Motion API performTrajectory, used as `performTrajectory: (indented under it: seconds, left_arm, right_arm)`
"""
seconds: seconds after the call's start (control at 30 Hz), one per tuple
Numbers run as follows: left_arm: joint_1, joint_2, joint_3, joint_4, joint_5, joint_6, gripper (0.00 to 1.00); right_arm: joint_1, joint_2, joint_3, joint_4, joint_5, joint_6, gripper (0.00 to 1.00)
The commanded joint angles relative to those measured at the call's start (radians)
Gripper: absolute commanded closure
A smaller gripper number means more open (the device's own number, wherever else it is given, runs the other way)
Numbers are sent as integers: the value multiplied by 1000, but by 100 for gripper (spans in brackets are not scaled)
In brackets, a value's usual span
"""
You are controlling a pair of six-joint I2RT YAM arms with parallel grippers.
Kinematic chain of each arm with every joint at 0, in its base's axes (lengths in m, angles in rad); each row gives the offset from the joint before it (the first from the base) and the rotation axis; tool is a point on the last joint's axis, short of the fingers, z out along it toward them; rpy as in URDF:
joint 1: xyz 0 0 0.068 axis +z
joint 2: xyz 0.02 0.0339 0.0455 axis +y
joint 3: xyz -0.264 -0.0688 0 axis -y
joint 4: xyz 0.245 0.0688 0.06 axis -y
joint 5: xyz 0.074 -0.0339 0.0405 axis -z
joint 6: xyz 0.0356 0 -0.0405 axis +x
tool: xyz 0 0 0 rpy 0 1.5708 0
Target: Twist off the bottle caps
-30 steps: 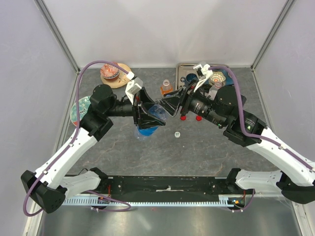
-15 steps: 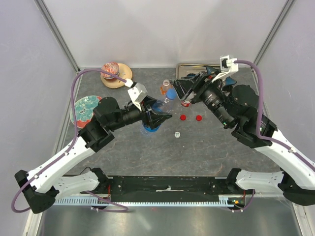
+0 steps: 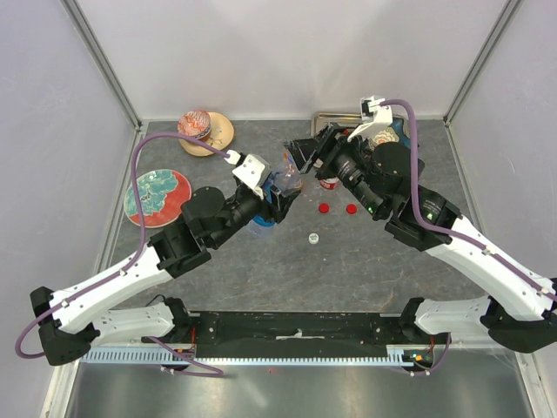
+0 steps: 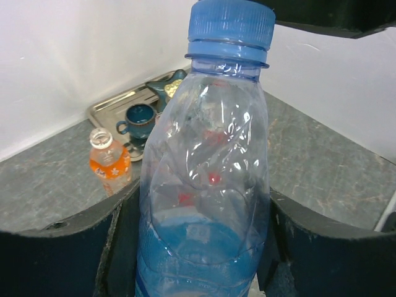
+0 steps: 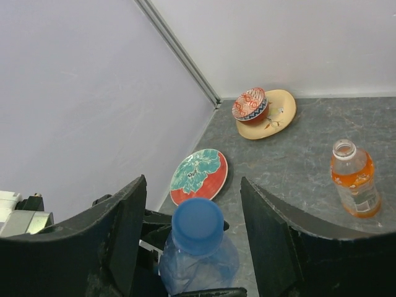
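Three of the four are off, by the look of it. Two red caps (image 3: 323,208) (image 3: 352,208) and a white cap (image 3: 313,236) lie loose on the tabletop (image 3: 261,279), and the orange bottle (image 5: 352,179) stands well apart with its mouth bare. What the red caps came off I cannot make out behind the right arm.

That leaves the blue cap (image 4: 230,21), which sits fully seated on the blue-tinted bottle (image 4: 204,204). The left end effector (image 4: 198,247) is clamped on that bottle's lower body and holds it tilted above the tabletop, near the middle. The right end effector (image 5: 193,198) hangs over it with its fingers apart, one on either side of the cap, with a gap showing on both sides. I'd say the last unscrewing has not begun.

The bottle is thin, see-through plastic, its wall dented and creased where light catches it, so it probably gives under a squeeze. Its cap is opaque, finely ribbed round the side, with a collar ring below. The loose caps are small flat discs. The tabletop is matt grey with a stone-like veining. Farther back, a glazed blue cup (image 4: 137,117) stands on a shiny metal tray (image 4: 108,106).
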Motion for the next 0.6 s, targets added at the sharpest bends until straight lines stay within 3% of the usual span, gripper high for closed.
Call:
performTrajectory:
  seconds: [0.0,0.13,0.37,0.57]
  left_arm:
    - [-9,-9,-8,68,-94,66,44]
    - [-9,-12,-9,68,-98,66,44]
    - [-9,-21,-18,74,-102,66,44]
    - [-9,-23,-23,74,-99,66,44]
  right_arm:
    - [2,5,10,24,-8,21,33]
    - [2,16,10,25,-23,21,40]
    - [0,30,4,11,-31,25,34]
    - [2,36,-2,10,-35,24,39]
